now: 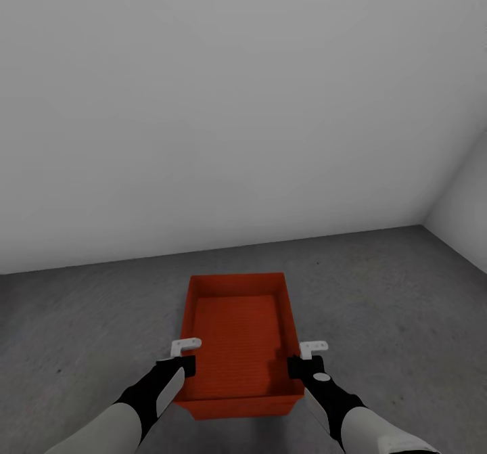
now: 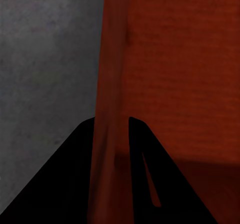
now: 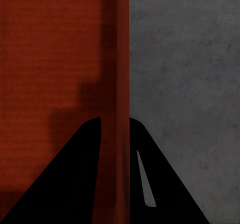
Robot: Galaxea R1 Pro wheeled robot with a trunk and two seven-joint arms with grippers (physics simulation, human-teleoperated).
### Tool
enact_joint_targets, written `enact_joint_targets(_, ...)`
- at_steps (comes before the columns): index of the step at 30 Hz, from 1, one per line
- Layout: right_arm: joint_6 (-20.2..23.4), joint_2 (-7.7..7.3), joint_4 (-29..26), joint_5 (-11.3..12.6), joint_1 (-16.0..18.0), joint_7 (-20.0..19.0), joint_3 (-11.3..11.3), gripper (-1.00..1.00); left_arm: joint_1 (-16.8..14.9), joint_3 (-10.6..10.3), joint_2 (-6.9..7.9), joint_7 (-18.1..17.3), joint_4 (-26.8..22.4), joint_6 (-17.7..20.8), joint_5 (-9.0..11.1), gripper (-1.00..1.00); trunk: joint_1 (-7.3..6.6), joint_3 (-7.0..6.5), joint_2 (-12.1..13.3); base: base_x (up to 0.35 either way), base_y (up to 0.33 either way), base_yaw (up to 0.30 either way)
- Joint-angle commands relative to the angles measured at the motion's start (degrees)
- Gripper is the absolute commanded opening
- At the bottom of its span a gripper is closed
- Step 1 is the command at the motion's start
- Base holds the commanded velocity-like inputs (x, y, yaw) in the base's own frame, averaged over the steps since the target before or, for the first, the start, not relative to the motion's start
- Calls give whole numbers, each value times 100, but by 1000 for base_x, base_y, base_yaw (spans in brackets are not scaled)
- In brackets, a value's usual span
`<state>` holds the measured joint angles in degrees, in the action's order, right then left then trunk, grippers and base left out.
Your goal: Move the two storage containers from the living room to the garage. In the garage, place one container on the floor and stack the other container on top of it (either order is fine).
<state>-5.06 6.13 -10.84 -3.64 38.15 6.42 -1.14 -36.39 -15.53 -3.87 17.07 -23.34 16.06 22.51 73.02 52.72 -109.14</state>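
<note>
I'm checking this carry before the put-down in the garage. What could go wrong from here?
Each gripper, left and right, pinches only a thin side wall of the lidless orange-red rectangular bin, near its end closest to the robot, so the far end could sag or the wall slip out. If one releases first, the bin may tip onto the speckled grey floor.

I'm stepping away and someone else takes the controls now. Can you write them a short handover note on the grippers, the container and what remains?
Left gripper: shut on the container's left wall.
Right gripper: shut on its right wall.
Storage container: orange-red, empty, held between both arms over the dark grey floor, facing a white wall. I can't tell if it already rests on the floor.
Done: this container has reached the garage.
Left: set it down, release, and stack the other one on it.
</note>
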Motion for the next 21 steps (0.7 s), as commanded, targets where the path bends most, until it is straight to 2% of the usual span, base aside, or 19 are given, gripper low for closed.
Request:
enact_joint_targets(1,-22,-68,108,-31,-1,314,7,-100,-8,191,9,77,-23,-227,-142,-100,-1,4,-2,4,0,0)
enact_joint_targets(11,-22,-68,108,-32,-1,314,9,-100,-8,191,15,70,-18,-235,-151,-100,-1,4,-2,94,0,0)
enact_joint_targets(21,-22,-68,108,-28,-1,312,9,-100,-8,191,14,74,-18,-235,-151,-100,-1,4,-2,11,0,0)
